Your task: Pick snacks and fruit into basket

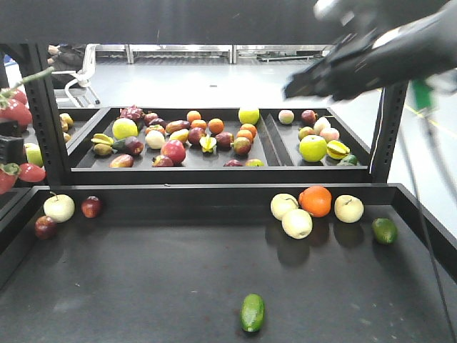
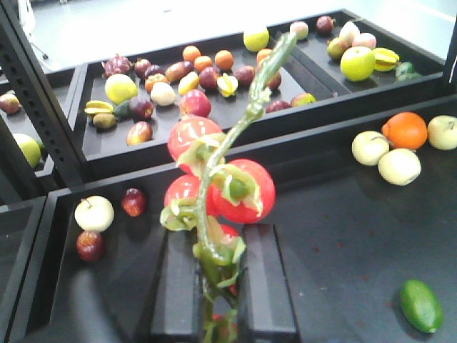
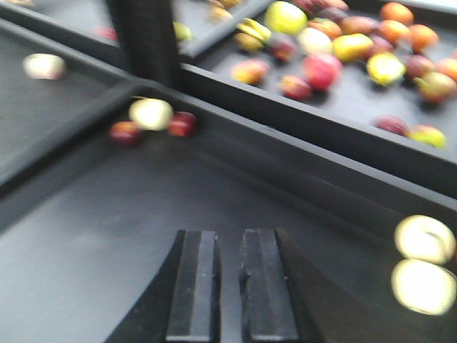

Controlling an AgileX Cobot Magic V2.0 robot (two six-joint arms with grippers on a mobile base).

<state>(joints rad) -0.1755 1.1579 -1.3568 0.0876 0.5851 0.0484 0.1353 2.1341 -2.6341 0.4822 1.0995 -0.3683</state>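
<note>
Left gripper [image 2: 216, 243]: my fingers pinch one tomato vine [image 2: 250, 118], at least five red tomatoes | right gripper [image 3: 228, 243]: my fingers nearly pressed together | two green oval fruits [image 1: 252, 312] on front tray [image 1: 143, 286].

Bright, even light from above, soft shadows under the apples [image 1: 296, 223]. Right wrist view is blurred behind the fingers; tomato vine [image 2: 243, 191] looks soft.

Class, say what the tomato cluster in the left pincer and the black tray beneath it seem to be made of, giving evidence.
Tomato cluster: probably moulded plastic, glossy; the red skins shine evenly and the thick stem stands stiff with ragged pale leaflets. Tray: dark and matte, perhaps painted metal or plastic; only dull reflections and faint scuffs show, so uncertain.
</note>
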